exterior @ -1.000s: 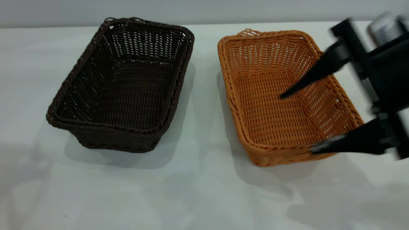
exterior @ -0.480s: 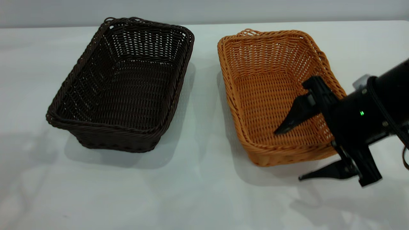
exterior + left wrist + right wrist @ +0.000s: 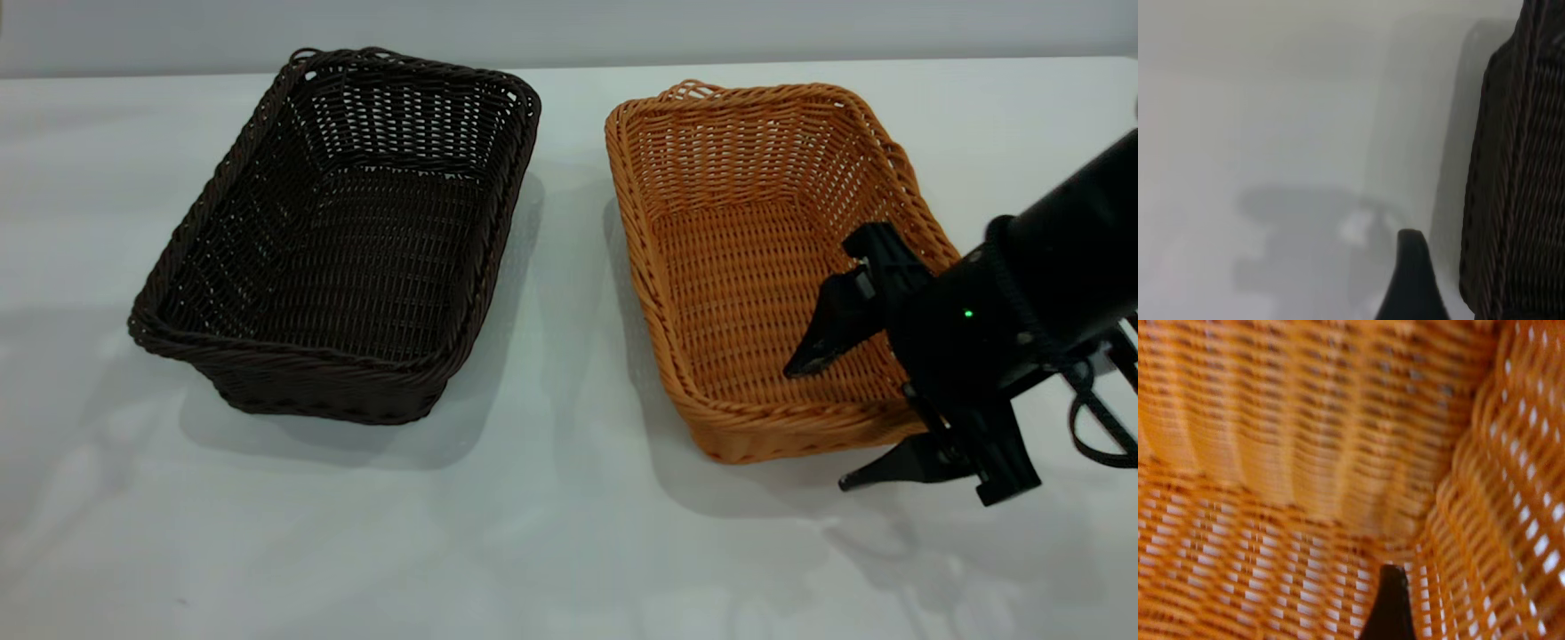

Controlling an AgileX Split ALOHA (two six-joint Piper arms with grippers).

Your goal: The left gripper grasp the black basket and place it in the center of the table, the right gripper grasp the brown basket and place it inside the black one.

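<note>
The black basket (image 3: 342,236) stands on the white table (image 3: 551,533) at the left. The brown basket (image 3: 756,267) stands to its right, a gap between them. My right gripper (image 3: 822,422) is open and straddles the brown basket's near right corner, with one finger (image 3: 827,329) inside and the other (image 3: 889,469) outside, low by the table. The right wrist view shows the inner finger (image 3: 1390,607) close to the weave (image 3: 1305,453). My left gripper (image 3: 1410,283) is out of the exterior view; its wrist view shows it beside the black basket's outer wall (image 3: 1518,187), apart from it.
Both baskets are empty. The table's far edge meets a grey wall behind them. Bare white tabletop lies in front of the baskets and between them. The right arm's black cabling (image 3: 1098,427) hangs at the right edge.
My right gripper has come down from high at the right edge to the brown basket's near right corner, and in the last half second it shifted slightly. The baskets have not moved.
</note>
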